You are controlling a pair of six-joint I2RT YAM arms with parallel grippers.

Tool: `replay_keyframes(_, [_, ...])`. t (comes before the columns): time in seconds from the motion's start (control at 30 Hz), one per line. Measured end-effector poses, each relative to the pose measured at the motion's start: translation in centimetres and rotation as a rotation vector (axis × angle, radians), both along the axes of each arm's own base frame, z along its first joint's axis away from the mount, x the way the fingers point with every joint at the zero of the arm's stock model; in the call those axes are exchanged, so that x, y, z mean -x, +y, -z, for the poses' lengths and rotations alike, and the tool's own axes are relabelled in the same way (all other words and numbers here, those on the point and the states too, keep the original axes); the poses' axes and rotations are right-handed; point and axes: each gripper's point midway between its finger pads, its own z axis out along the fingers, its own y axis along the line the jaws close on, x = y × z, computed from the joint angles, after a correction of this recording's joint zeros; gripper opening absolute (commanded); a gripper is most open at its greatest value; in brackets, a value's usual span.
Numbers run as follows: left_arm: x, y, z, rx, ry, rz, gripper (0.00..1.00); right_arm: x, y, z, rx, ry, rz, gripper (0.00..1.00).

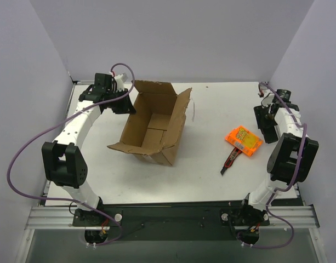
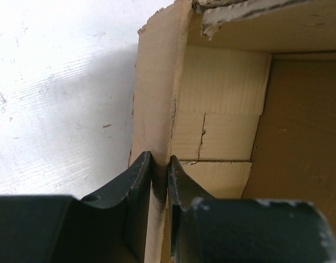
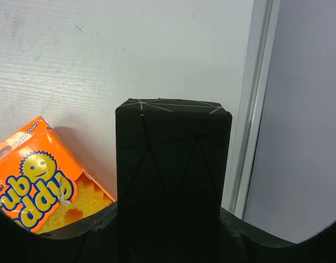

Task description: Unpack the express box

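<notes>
The left gripper (image 2: 159,167) is pinching one wall of the express box (image 2: 222,131). Its black fingers (image 2: 136,189) are sitting narrow, one outside and one inside the thin corrugated board. Beyond the fingertips the box is opening out, with a ragged torn edge and a matte brown interior showing only bare floor flaps. From above, it is resting flaps splayed on the white table (image 1: 211,109). Well away from this grip, a glossy orange packet (image 1: 243,139) and a slim dark tool (image 1: 229,162) are lying near the right gripper (image 1: 263,123); its jaws are about half open. The unpacking is seemingly nearing its end. Shifting or releasing the box is calling for a gentle pull, since the board is likely to bend.
</notes>
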Motion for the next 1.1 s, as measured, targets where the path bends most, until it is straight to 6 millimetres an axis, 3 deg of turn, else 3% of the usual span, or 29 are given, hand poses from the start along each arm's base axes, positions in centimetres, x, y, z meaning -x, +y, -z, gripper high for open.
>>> replay_keyframes(0.1, [0.1,-0.1,0.0,-0.001,0.0,0.004,0.0,0.6,-0.2,1.1,-0.003,0.022,0.038,0.0])
replay_keyframes(0.13, [0.1,-0.2,0.0,-0.002,0.0,0.004,0.0,0.8,-0.2,1.4,-0.002,0.03,0.049,0.18])
replay_keyframes(0.23, [0.1,-0.2,0.0,-0.002,0.0,0.004,0.0,1.2,-0.5,2.4,0.004,0.056,0.077,0.52])
replay_keyframes(0.4, [0.0,-0.2,-0.1,-0.001,-0.004,0.004,0.0,1.2,-1.0,2.5,0.022,0.06,0.114,0.6])
replay_keyframes(0.53, [-0.3,-0.3,-0.8,0.003,-0.02,0.003,0.0,1.1,-1.2,2.4,0.031,0.051,0.128,0.77])
replay_keyframes(0.77, [-0.6,-0.4,-1.2,0.011,-0.035,-0.001,0.0,1.0,-1.3,2.0,0.039,0.038,0.131,0.9])
replay_keyframes(0.8, [-0.6,-0.4,-1.1,0.011,-0.034,-0.001,0.0,1.1,-1.3,1.8,0.04,0.033,0.132,0.97])
replay_keyframes(0.9, [-0.9,-0.4,-1.3,0.011,-0.038,0.0,0.0,0.9,-1.1,0.4,0.052,0.001,0.131,0.98])
replay_keyframes(1.0, [-2.0,-0.8,-2.1,0.002,-0.071,0.025,0.0,0.7,-0.4,-2.8,0.123,-0.058,0.102,0.99])
replay_keyframes(1.1, [-3.5,-1.9,-3.1,-0.011,-0.124,0.114,0.0,0.2,2.4,-6.8,0.165,-0.151,0.027,0.99])
